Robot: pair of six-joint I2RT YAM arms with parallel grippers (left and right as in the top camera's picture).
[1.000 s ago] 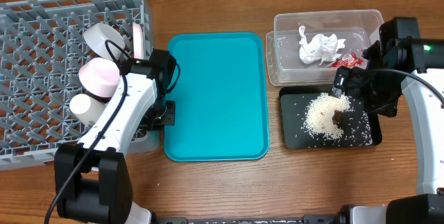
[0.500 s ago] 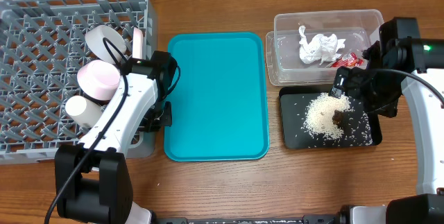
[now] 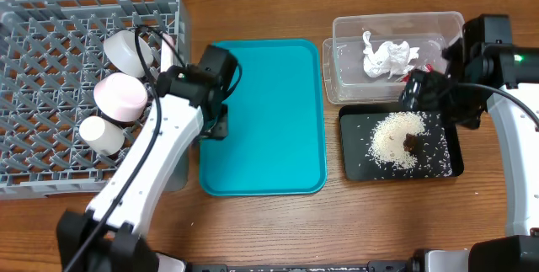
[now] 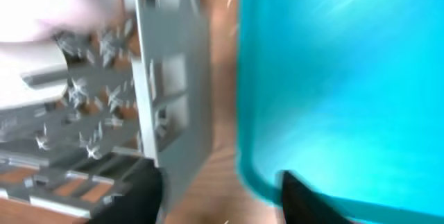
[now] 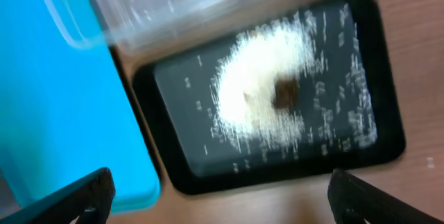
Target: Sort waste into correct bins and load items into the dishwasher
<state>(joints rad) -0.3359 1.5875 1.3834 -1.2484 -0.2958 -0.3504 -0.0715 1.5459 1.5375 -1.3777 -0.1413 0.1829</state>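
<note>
The left gripper hangs open and empty over the left edge of the teal tray, fingers apart above the strip of desk between tray and dish rack. The rack lies straight left of the tray, just beside it, so the left arm is the nearer one for loading. On the rack's tray side sit a pink bowl, a pale bowl and a small white cup. I cannot make out the chopsticks.

Right of the tray, the right gripper is also open and empty above the black tray, which holds white rice and a brown bit. By the tray's far right corner, the clear tub holds the tissue and red wrapper. The teal tray looks bare, so the sorting seems nearly done
</note>
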